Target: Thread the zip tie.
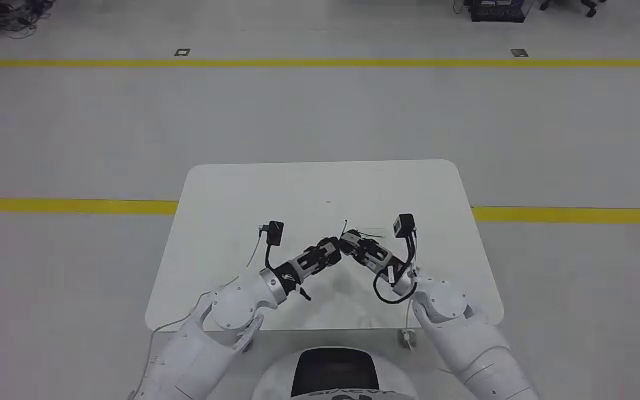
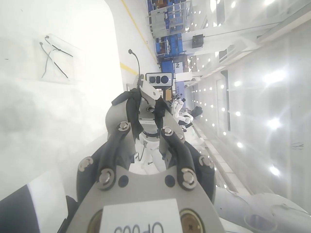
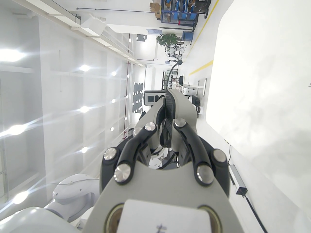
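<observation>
The zip tie [image 3: 172,71] was pinched above the table [image 1: 250,200] by the right gripper [image 3: 170,95]; the left gripper [image 1: 328,248] was slightly open, though whether it was closing could not be told. If misaligned, the tie might be buckled.

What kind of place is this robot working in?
Probably a large robotics lab or factory hall: yellow floor lines, blue storage racks and another white robot show beyond the table.

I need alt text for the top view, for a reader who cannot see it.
The robot's left hand and right hand meet almost tip to tip over the near half of a white table. A thin black zip tie pokes out where they meet.
</observation>
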{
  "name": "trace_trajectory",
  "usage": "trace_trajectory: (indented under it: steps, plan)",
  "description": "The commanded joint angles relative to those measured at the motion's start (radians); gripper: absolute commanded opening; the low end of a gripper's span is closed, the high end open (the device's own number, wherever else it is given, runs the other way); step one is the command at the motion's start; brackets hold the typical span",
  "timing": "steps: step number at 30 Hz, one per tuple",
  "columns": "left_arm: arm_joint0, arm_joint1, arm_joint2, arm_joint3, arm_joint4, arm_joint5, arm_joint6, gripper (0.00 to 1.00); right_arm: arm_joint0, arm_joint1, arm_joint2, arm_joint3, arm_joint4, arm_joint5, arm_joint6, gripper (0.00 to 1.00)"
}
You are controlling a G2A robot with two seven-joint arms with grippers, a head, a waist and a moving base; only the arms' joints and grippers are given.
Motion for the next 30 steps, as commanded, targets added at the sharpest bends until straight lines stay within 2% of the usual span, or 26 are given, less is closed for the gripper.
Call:
trace_trajectory:
  steps: [1, 5, 7, 15, 16, 17, 22, 26, 30]
  plan:
    - [-0.001, 0.001, 0.002, 0.0, 0.002, 0.001, 0.0, 0.16, -0.001, 0.001, 0.001, -0.003, 0.0, 0.0, 0.002, 0.0]
    - [-0.002, 0.002, 0.006, 0.0, 0.007, 0.004, 0.001, 0.12, -0.004, 0.002, 0.002, -0.006, -0.001, 0.0, 0.001, 0.0]
    - [-0.003, 0.002, 0.008, 0.0, 0.01, 0.005, 0.003, 0.0, -0.005, 0.002, 0.002, -0.007, -0.002, 0.0, 0.0, 0.0]
    - [-0.001, 0.006, 0.005, 0.0, 0.0, 0.0, 0.003, 0.0, -0.006, 0.003, 0.004, -0.004, 0.003, 0.0, 0.0, 0.0]
    - [0.001, 0.007, 0.001, -0.001, 0.0, -0.003, 0.0, 0.0, -0.006, 0.004, 0.006, -0.004, 0.004, 0.0, 0.002, 0.08]
    - [0.004, 0.008, -0.003, -0.003, -0.002, -0.007, -0.001, 0.0, -0.007, 0.004, 0.008, -0.003, 0.009, 0.0, 0.003, 1.0]
    - [0.031, 0.022, -0.048, -0.027, -0.016, -0.028, -0.04, 0.0, -0.011, 0.012, 0.042, 0.0, 0.033, 0.023, 0.027, 1.0]
    - [0.053, 0.041, -0.105, -0.053, -0.025, -0.041, -0.153, 0.0, -0.015, 0.025, 0.099, 0.01, 0.112, 0.057, 0.115, 1.0]
    - [0.067, 0.057, -0.146, -0.072, -0.005, -0.021, -0.237, 0.0, 0.002, 0.036, 0.134, 0.048, 0.2, 0.108, 0.265, 1.0]
